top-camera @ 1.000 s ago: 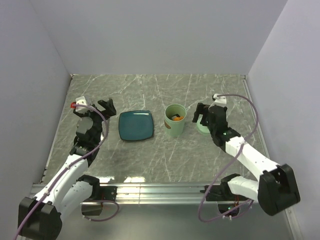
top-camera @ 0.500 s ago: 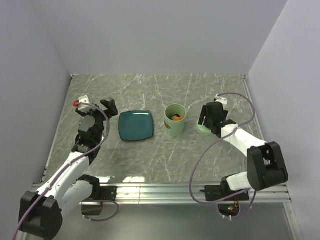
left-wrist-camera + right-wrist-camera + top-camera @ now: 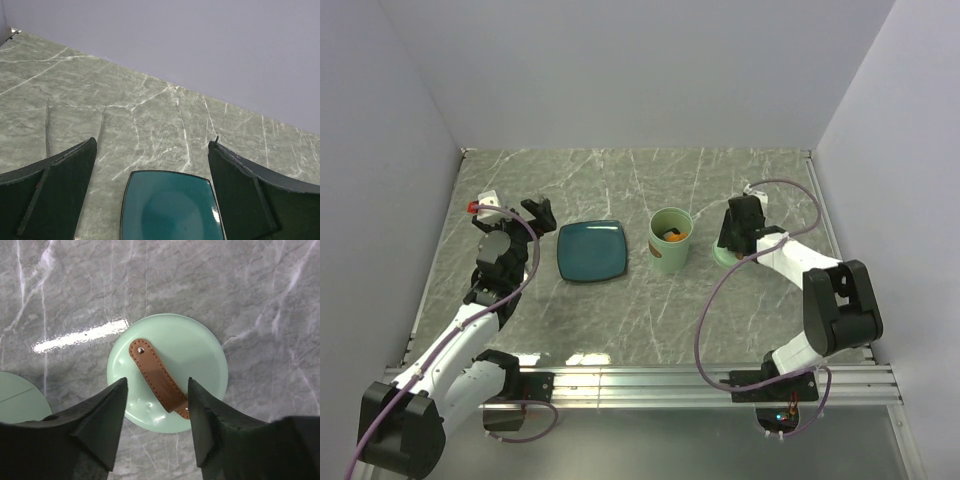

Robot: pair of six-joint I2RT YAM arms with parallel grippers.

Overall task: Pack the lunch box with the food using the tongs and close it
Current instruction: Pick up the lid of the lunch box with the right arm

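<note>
One lunch box (image 3: 670, 258), mid tabletop (image 3: 620, 310), holds orange food (image 3: 672, 236), piece count unclear; one lid (image 3: 195, 350) lies just right, right gripper (image 3: 157, 385) part-open astride its handle (image 3: 157, 374); left gripper (image 3: 152, 144) wide open.

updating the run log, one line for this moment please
right gripper: open over lid handle | left gripper: open, empty | cup: uncovered

My table (image 3: 620, 320): grey-green marble-pattern top with pale veins running across it. One bright streak of glare (image 3: 80, 335) lies on the surface (its light source is not in view). Plain pale lavender walls close me in on three sides: back wall (image 3: 640, 70), left wall (image 3: 370, 150), right wall (image 3: 910, 150). A ribbed aluminium rail (image 3: 650, 380) runs along the near edge.
</note>
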